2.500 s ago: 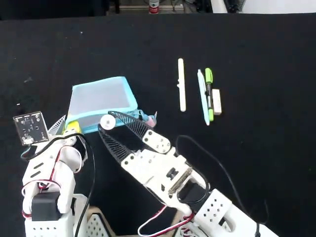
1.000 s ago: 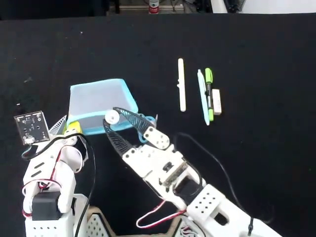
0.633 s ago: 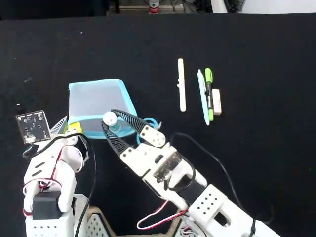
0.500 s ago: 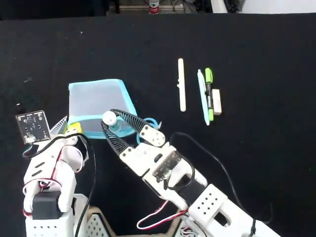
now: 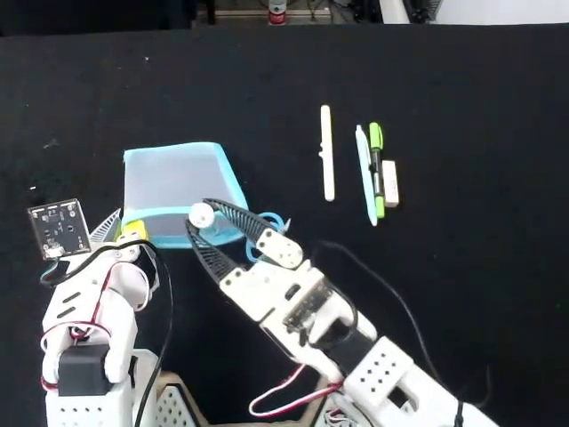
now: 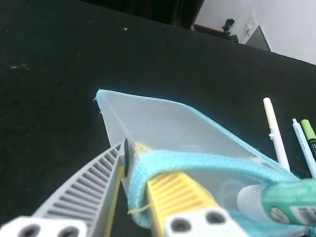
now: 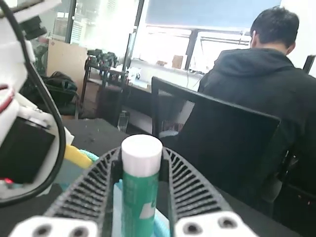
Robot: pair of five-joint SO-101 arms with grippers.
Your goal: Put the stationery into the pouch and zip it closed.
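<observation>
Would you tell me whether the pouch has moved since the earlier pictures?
Yes, slightly: the pouch has shifted left, away from the white pen, which lies where it did.

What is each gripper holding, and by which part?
Right gripper clamps a green glue stick near its white-capped end. Left gripper pinches the blue mesh pouch by its open rim.

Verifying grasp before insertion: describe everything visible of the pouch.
The pouch is translucent white ribbed-looking material edged in light blue fabric trim. It lies on the black table, mouth open toward the arms. The left gripper has its jaws shut on the mouth's trim. A green glue stick in the right gripper sits at the mouth.
</observation>
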